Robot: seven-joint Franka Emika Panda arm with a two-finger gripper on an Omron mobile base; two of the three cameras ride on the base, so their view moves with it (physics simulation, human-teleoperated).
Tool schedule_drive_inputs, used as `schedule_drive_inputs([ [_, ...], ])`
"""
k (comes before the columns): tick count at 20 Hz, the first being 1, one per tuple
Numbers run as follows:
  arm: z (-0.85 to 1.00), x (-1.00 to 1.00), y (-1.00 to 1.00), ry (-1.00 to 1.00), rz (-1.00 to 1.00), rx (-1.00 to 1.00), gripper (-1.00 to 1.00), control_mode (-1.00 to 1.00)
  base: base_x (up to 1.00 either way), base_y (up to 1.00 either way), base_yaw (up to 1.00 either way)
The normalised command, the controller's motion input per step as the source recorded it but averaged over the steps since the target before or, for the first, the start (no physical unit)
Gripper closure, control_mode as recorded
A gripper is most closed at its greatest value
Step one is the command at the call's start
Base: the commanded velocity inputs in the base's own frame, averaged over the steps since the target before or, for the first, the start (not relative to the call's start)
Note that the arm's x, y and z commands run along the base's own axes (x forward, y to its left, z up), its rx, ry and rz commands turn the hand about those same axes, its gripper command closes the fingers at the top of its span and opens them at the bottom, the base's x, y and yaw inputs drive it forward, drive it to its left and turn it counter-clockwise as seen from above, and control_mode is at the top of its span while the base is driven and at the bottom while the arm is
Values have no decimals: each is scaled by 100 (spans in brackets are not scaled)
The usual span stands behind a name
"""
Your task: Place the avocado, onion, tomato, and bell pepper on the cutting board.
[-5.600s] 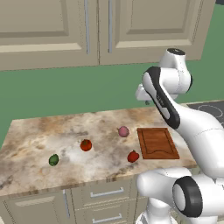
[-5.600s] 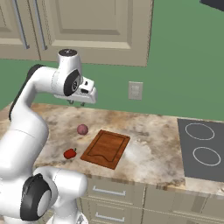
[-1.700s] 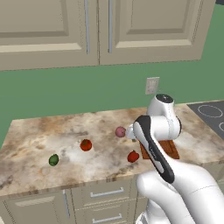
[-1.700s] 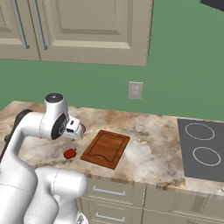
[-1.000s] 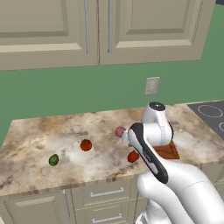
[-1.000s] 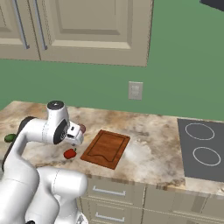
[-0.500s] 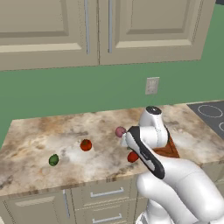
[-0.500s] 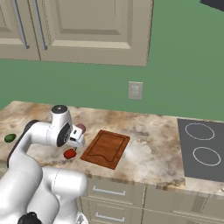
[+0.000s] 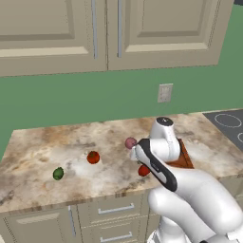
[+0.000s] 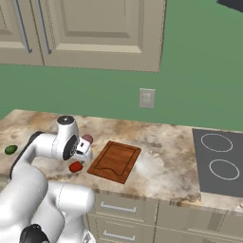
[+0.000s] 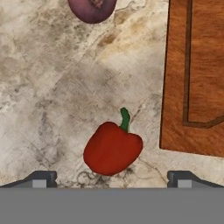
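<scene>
The deep red bell pepper (image 11: 113,148) lies on the counter just left of the cutting board (image 11: 197,74), stem pointing away. My gripper (image 11: 112,179) hangs right above it, open, its fingertips (image 11: 41,178) spread wide to either side of the pepper. The purple onion (image 11: 92,8) sits farther off. From the base, the avocado (image 9: 58,173) and tomato (image 9: 93,157) rest to the left, the onion (image 9: 130,142) and bell pepper (image 9: 144,171) beside the bent arm. The cutting board (image 10: 115,160) carries nothing, with the gripper (image 10: 80,154) low at its left.
A stovetop (image 10: 217,163) lies at the counter's right end. Wall cabinets (image 9: 109,28) hang above, and an outlet (image 10: 146,98) sits on the green wall. Drawers (image 9: 111,210) run under the counter's front edge.
The arm has folded down from high above the board, bringing the hand low over the bell pepper. The jaws stayed open and only the onion has moved, slightly to the left.
</scene>
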Motion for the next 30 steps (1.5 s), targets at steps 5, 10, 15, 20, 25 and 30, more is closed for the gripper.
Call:
schedule_drive_inputs([
  [5, -19, 0, 0, 0, -1, 0, -100, -100, 0, 0, 0],
  [10, -27, 0, 2, 2, -2, 0, -100, -100, 0, 0, 0],
  [15, -33, 1, 5, 6, -3, 0, -100, -100, 0, 0, 0],
  [20, -35, 0, 0, 6, -4, 0, -100, -100, 0, 0, 0],
  [25, -27, 2, 0, 4, -3, 0, -100, -100, 0, 0, 0],
  [30, -22, 1, 0, 1, -2, 0, -100, -100, 0, 0, 0],
])
